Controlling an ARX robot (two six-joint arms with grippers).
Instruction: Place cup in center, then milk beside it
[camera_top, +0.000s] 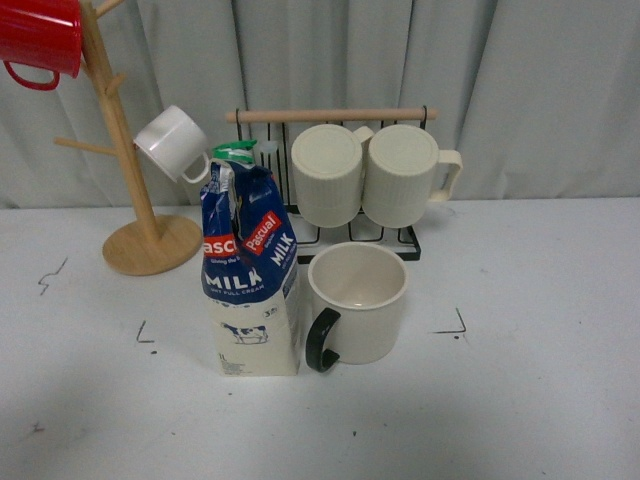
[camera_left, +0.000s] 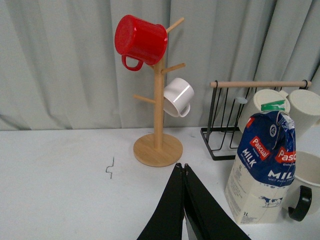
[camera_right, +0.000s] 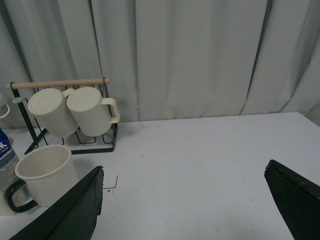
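The cup (camera_top: 357, 301), a smooth cream mug with a black handle, stands upright in the middle of the table. The milk (camera_top: 250, 270), a blue-and-cream carton with a green clip, stands right beside it on its left, nearly touching. The left wrist view shows the milk (camera_left: 262, 170) and a sliver of the cup (camera_left: 306, 187) to one side of my left gripper (camera_left: 183, 166), which is shut with nothing in it. My right gripper (camera_right: 184, 172) is open and empty over bare table, with the cup (camera_right: 44, 175) off to one side. Neither arm shows in the front view.
A wooden mug tree (camera_top: 140, 215) at the back left carries a red mug (camera_top: 38, 40) and a small white cup (camera_top: 175, 143). Behind the cup, a black wire rack (camera_top: 340, 180) holds two ribbed cream mugs (camera_top: 375, 172). Grey curtains close the back.
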